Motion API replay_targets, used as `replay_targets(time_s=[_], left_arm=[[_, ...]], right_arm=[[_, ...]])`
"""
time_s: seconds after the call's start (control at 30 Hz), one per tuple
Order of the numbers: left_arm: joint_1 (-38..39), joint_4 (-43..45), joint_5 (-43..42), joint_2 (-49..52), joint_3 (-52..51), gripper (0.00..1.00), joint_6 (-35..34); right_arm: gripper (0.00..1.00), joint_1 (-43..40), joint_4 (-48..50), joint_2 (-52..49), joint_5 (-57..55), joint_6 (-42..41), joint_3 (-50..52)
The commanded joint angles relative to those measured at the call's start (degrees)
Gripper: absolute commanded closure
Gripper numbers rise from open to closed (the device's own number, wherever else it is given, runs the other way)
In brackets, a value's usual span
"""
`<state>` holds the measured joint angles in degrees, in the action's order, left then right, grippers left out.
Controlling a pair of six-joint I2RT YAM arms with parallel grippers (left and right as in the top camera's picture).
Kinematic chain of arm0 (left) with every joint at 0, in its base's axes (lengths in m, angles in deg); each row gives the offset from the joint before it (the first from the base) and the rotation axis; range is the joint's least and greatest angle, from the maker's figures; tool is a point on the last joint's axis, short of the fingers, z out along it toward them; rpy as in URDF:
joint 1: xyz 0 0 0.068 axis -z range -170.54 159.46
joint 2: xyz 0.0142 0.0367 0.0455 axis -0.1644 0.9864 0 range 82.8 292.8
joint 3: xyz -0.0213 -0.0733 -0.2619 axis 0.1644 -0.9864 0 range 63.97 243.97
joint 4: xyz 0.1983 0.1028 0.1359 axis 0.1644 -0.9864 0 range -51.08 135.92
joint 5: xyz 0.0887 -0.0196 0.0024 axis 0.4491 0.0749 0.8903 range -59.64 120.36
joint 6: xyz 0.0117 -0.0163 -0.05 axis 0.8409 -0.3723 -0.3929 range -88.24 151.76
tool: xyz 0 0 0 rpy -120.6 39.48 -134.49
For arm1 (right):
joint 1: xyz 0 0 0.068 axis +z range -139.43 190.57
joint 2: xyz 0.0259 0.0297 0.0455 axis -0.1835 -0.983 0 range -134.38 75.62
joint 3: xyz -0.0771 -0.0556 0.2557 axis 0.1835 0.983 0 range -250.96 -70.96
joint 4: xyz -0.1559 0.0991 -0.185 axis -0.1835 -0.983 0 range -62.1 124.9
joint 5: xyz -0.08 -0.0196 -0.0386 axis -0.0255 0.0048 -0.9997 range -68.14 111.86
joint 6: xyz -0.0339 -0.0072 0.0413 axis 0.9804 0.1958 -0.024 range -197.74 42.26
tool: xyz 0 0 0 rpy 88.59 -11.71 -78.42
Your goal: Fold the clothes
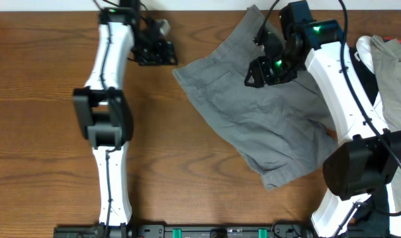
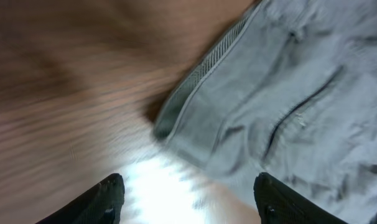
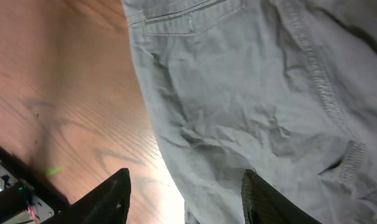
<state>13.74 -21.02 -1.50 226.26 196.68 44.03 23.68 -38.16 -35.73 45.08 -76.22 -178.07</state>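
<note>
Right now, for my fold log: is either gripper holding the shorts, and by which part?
Nothing is held: the left gripper stands open over the table beside the shorts, the right gripper open above them.

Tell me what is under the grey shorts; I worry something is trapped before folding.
The shorts lie crumpled on the wooden table, with bare wood showing along their left edge. What is beneath the cloth itself is covered and cannot be seen.

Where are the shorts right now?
In the overhead view, the shorts lie crumpled on the table right of centre, under the right hand, with the left hand near their left corner.
</note>
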Motion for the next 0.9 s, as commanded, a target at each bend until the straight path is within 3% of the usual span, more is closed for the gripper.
replay_targets(time_s=[0.0, 0.13, 0.23, 0.3, 0.53, 0.67, 0.83, 0.87], left_arm=[[1.38, 0.68, -1.49, 3.17, -0.17, 0.31, 0.79], [2.19, 1.99, -0.35, 5.86, -0.2, 0.35, 0.79], [2.29, 1.33, 1.01, 6.45, -0.17, 0.75, 0.72], [2.23, 0.33, 2.56, 6.27, -0.13, 0.92, 0.07], [-1.62, -11.3, 21.62, 4.04, -0.11, 0.94, -15.19], [-5.49, -17.46, 22.27, 3.76, -0.11, 0.94, -20.9], [-8.39, -20.46, 22.29, 3.63, -0.11, 0.94, -21.14], [-8.72, -20.65, 22.29, 3.61, -0.11, 0.94, -21.14]], right_arm=[[0.44, 0.59, -0.13, -0.52, 0.59, -1.51, 0.11], [0.43, 0.57, -0.39, -0.52, 0.57, -2.16, 0.11], [0.42, 0.57, -0.55, -0.52, 0.55, -2.12, 0.11], [0.41, 0.59, -1.14, -0.52, -0.76, -2.14, 0.11], [0.4, 0.87, -3.21, -0.68, -11.3, -5.33, 3.85], [0.46, 2.38, -2.73, -0.68, -11.19, -4.63, 10.93], [0.5, 5.88, 2.29, -0.74, -11.02, -4.13, 23.04], [0.55, 6.51, 3.96, -0.74, -11.28, -5.22, 25.46]])
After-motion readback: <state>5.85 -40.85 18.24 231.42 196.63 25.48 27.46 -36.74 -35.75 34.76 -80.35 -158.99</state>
